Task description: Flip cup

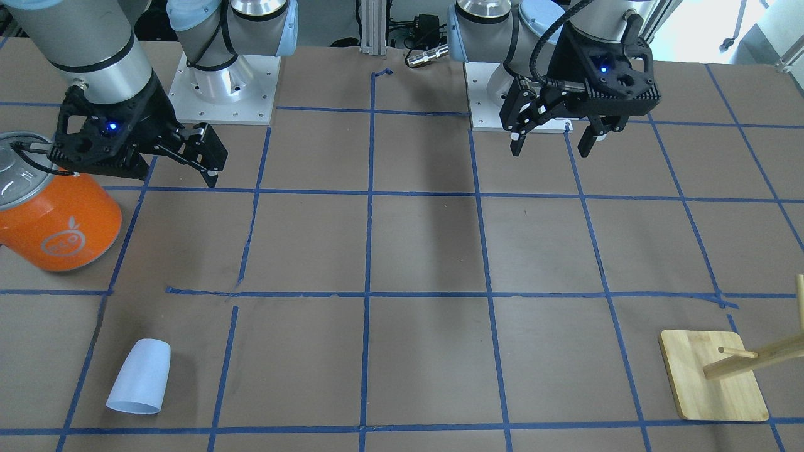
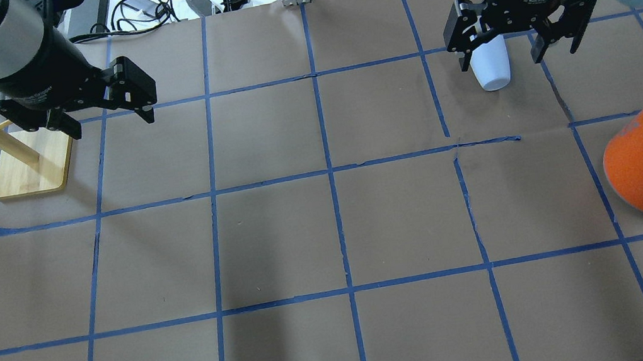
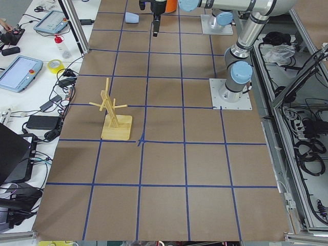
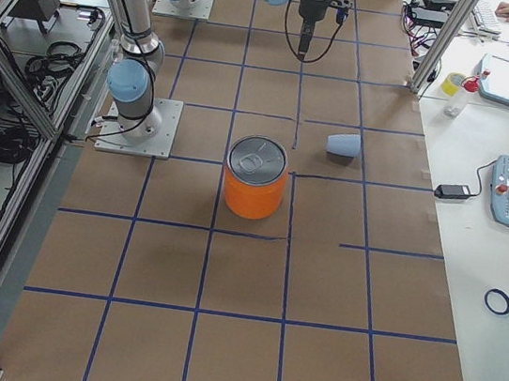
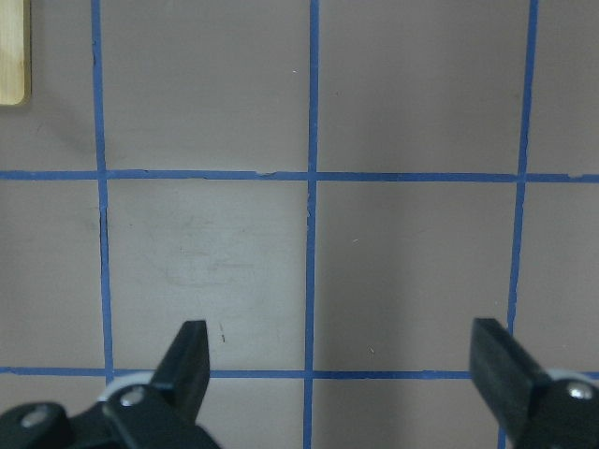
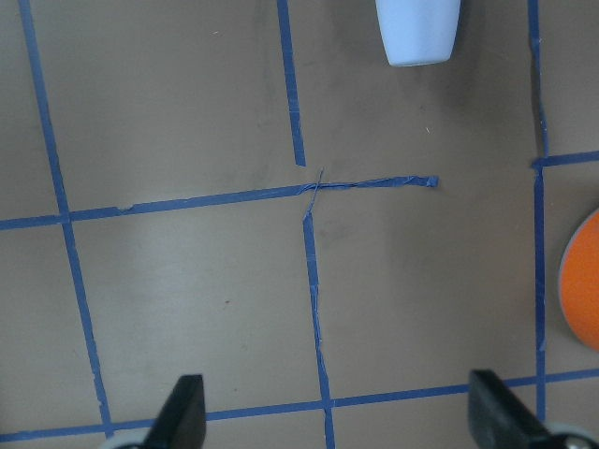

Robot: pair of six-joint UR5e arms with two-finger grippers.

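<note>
The cup (image 1: 139,376), a small, plain, pale blue-white tumbler, tapered and handleless, lies on its side on the table (image 1: 427,251). Its narrow closed end points toward the robot and its wide end points away.

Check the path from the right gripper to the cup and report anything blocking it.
Nothing visible blocks it. Only bare table lies between the open right gripper and the cup; the orange can stands off to the side, apart from the cup.

cup (image 6: 416,30) partly cropped, orange can (image 6: 584,281) cropped
</note>
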